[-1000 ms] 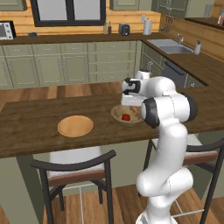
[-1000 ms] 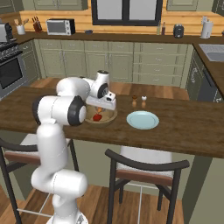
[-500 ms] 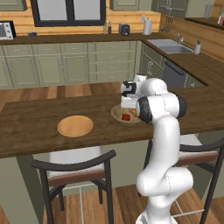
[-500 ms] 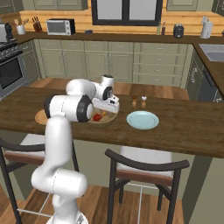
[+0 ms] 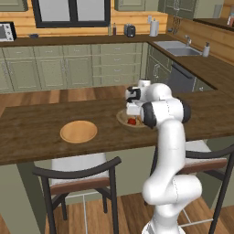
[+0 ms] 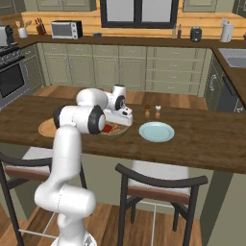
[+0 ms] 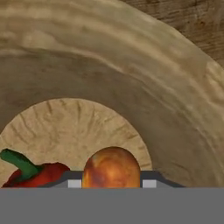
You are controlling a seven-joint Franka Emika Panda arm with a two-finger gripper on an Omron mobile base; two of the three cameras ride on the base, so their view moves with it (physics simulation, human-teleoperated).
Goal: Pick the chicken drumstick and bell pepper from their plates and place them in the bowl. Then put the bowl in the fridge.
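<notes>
Two food items lie inside the wooden bowl (image 7: pixel 131 87) on the island counter (image 5: pixel 36 132): the red bell pepper (image 7: pixel 37 173) and, beside it, the chicken drumstick (image 7: pixel 111 168). Gripper (image 7: pixel 111 183) sits low in the bowl, fingers flanking the drumstick; grip unconfirmed.

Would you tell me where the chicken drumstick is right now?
In the hand view, the chicken drumstick sits inside the bowl, between the hand's fingertips, with the bell pepper beside it on the left.

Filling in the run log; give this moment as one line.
gripper: low inside bowl | chicken drumstick: between fingertips, grip unclear | bell pepper: in bowl | fridge step: not done
</notes>
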